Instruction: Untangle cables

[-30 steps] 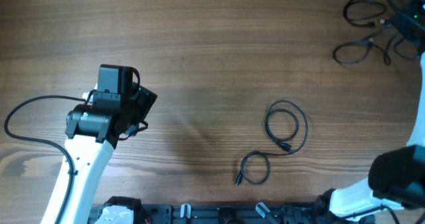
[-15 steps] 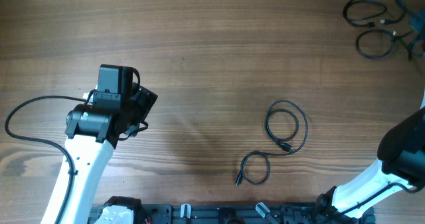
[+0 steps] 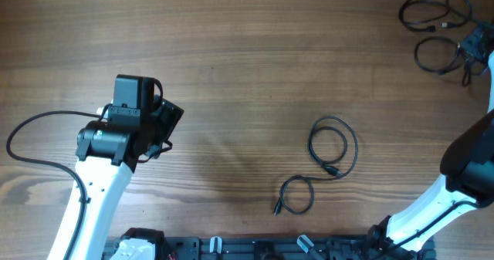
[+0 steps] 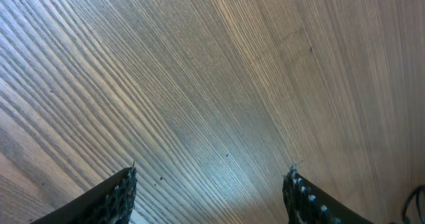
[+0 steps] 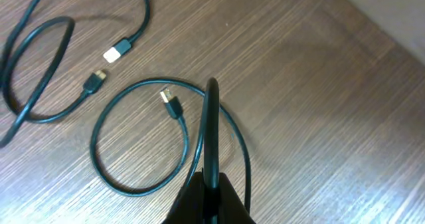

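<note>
Tabletop (image 3: pixel 247 44): wood-grain surface. Left arm (image 3: pixel 93 183): positioned at the left side. Left hand (image 4: pixel 211 194): spread wide above bare wood, holding nothing. Right hand (image 5: pixel 208 184): at the far right corner, fully closed, pinching one cable (image 5: pixel 211 127) whose loop lies on the tabletop beneath. A second cable (image 5: pixel 40 71) lies just beside it. Right of centre lie a larger loop (image 3: pixel 333 146) and, joined to it by the same cable, a smaller loop (image 3: pixel 296 194).

Soft, even light fills the bench (image 3: pixel 247 59); the cables (image 5: pixel 174 108) throw faint, thin shadows on it. The left wrist view shows a pale bluish sheen on its grain.
</note>
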`<move>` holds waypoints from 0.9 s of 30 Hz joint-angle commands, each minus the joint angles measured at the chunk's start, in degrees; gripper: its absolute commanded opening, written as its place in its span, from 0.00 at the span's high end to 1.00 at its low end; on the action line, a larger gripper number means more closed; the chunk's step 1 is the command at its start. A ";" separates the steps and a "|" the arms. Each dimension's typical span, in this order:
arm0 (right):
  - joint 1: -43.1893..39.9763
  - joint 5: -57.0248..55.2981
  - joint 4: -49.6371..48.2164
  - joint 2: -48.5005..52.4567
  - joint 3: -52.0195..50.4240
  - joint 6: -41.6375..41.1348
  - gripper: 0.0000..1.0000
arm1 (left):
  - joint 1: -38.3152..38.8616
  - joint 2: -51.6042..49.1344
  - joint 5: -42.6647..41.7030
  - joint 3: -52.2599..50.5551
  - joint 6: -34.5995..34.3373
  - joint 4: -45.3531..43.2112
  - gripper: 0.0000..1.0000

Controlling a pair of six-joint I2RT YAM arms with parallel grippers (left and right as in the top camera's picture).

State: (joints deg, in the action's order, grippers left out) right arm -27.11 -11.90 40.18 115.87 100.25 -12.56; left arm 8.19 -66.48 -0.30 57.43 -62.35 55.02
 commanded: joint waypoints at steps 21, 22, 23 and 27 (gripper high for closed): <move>-0.24 7.28 6.36 -5.33 0.13 6.56 0.96 | -0.20 -0.28 -0.33 -0.11 1.97 -0.13 0.26; -0.24 7.26 5.95 -5.29 0.13 6.58 0.96 | -0.20 -0.28 -0.33 -0.11 1.97 -0.11 0.26; -0.24 7.23 5.55 -5.29 0.13 6.58 0.96 | -0.20 -0.28 -0.35 -0.11 1.97 -0.09 0.26; -0.31 2.84 3.13 -4.50 0.13 6.58 0.96 | -0.20 -0.28 -0.37 -0.11 1.99 -0.02 0.27</move>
State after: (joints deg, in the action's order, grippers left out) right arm -27.20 -5.37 44.66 110.37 100.22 -7.14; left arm 8.19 -66.48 -0.32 57.43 -61.54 55.05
